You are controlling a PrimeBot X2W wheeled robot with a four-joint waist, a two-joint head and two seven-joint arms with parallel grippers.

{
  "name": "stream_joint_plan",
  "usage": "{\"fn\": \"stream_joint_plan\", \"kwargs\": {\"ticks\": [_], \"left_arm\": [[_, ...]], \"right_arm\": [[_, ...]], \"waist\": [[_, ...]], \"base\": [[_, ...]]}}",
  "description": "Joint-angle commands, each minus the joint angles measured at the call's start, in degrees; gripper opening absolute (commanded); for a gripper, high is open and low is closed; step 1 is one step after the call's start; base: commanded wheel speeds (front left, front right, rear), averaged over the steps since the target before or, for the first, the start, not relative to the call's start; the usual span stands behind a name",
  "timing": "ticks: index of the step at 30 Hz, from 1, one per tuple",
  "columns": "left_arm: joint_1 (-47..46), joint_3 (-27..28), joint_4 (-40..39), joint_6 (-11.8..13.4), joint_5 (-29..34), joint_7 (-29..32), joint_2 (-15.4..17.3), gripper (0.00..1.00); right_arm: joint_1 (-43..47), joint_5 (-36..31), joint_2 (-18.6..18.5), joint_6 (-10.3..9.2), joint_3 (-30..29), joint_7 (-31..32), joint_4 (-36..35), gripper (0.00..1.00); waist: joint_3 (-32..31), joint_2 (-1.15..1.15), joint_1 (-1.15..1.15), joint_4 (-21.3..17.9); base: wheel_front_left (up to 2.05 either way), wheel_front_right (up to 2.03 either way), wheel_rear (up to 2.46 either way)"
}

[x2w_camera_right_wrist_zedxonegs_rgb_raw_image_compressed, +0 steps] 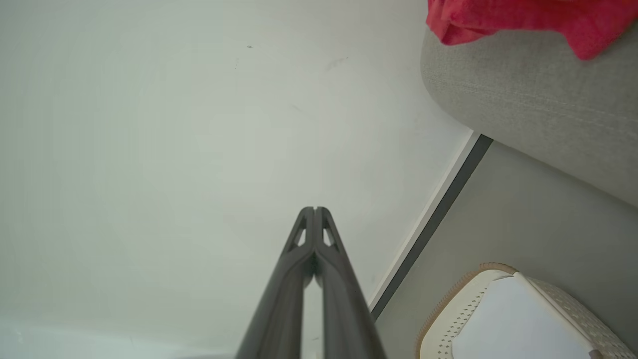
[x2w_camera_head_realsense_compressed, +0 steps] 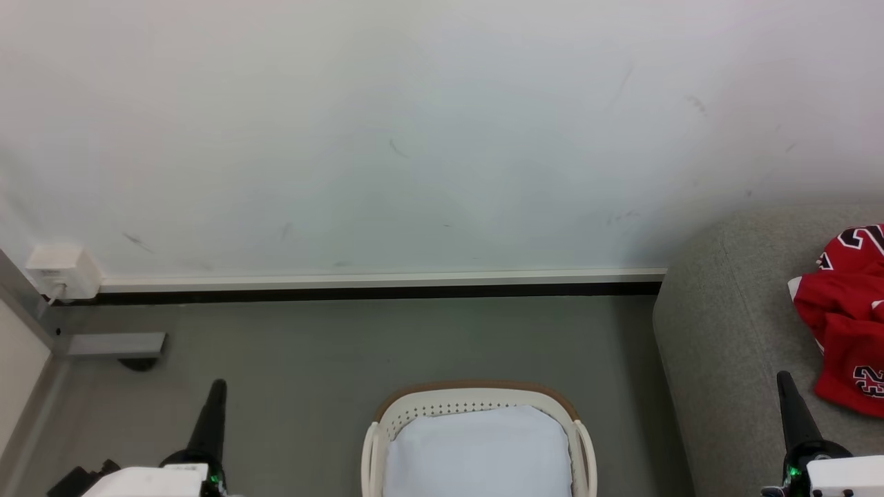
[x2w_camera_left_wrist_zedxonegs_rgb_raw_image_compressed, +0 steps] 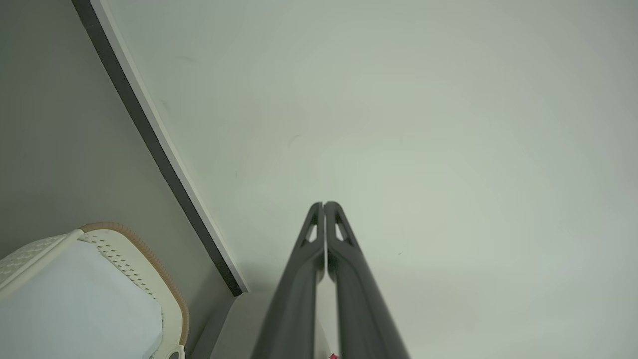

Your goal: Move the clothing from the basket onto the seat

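The clothing (x2w_camera_head_realsense_compressed: 846, 317) lies crumpled on the seat (x2w_camera_head_realsense_compressed: 725, 324), at the right; the basket (x2w_camera_head_realsense_compressed: 476, 397) stands on the floor (x2w_camera_head_realsense_compressed: 297, 359) near the seat's left side, its white bottom bare; the left gripper (x2w_camera_head_realsense_compressed: 218, 384) and right gripper (x2w_camera_head_realsense_compressed: 784, 377) flank it, both clenched on nothing, fingers pointing toward the wall (x2w_camera_head_realsense_compressed: 414, 138).

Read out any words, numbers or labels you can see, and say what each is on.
"2", cut off at the frame edge: top of the red jersey on the sofa.
"2" plus a blurred digit: lower on that jersey.
No readable text on the basket or the wall box.
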Motion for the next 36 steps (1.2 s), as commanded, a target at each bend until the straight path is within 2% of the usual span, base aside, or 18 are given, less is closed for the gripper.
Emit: {"fn": "stream_joint_plan", "kwargs": {"ticks": [1,30,36], "left_arm": [[-0.7,0.2,-0.3,-0.1,-1.2,0.4,0.5,0.00],[-1.5,0.8,-0.9,-0.1,-13.0,3.6,0.6,0.00],[-1.5,0.7,-0.9,-0.1,-12.8,3.5,0.6,0.00]], "right_arm": [[-0.7,1.0,-0.1,-0.09,-0.4,0.2,-0.4,0.00],[-1.3,11.1,0.5,-0.12,-2.6,3.3,-0.6,0.00],[-1.2,10.9,0.5,-0.12,-2.6,3.3,-0.6,0.00]], "waist": [[0.0,0.00,0.00,0.0],[0.3,0.00,0.00,0.5],[0.3,0.00,0.00,0.5]], "base": [[0.00,0.00,0.00],[0.00,0.00,0.00],[0.00,0.00,0.00]]}}
